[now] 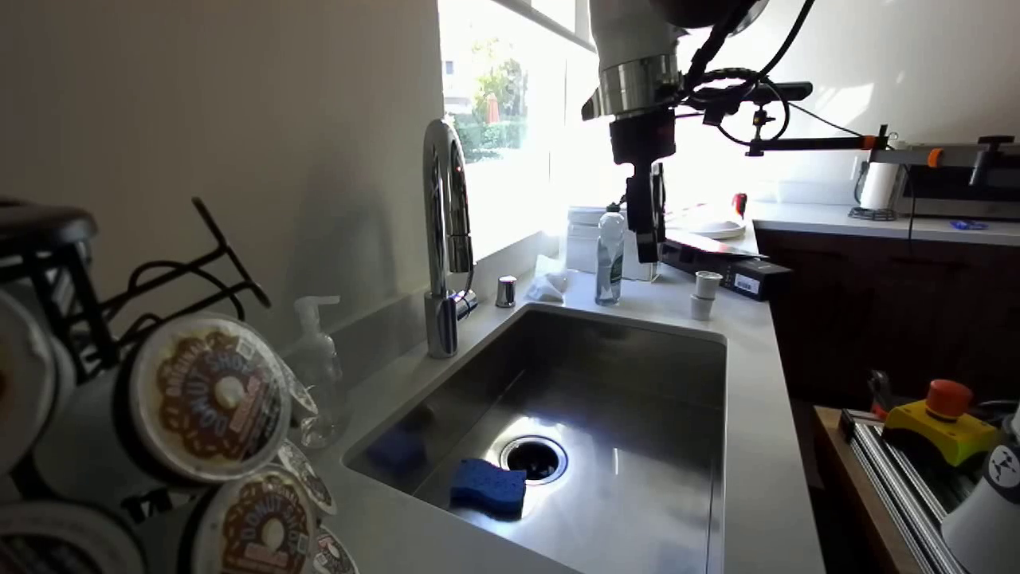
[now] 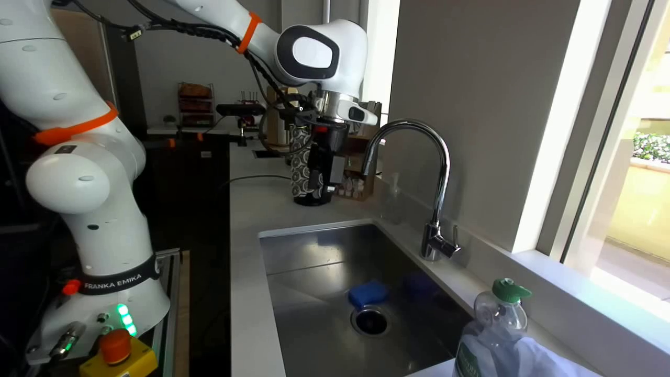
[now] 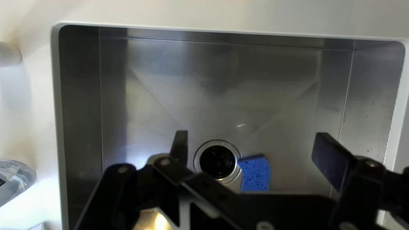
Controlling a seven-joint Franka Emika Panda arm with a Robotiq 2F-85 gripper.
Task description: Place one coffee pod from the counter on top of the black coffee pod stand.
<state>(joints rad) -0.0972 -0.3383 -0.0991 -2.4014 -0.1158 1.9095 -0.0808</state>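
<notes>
Two white coffee pods [image 1: 707,285] stand one on top of the other on the counter just past the sink's far right corner. A white rounded thing [image 3: 9,55] at the left edge of the wrist view appears to be these pods. The black coffee pod stand [image 1: 44,227] fills the left foreground in an exterior view, holding several pods with printed lids. Its black base [image 2: 310,201] shows behind my gripper in an exterior view. My gripper [image 3: 255,150] is open and empty, pointing down above the sink, apart from pods and stand. It also shows in both exterior views [image 1: 649,251] [image 2: 324,186].
The sink [image 1: 613,343] holds a blue sponge [image 1: 488,486] by the drain. A tall faucet [image 2: 442,178] rises at the sink's wall side. A dish soap bottle [image 1: 610,255], a black box [image 1: 729,267] and a clear soap dispenser [image 1: 319,375] stand on the counter.
</notes>
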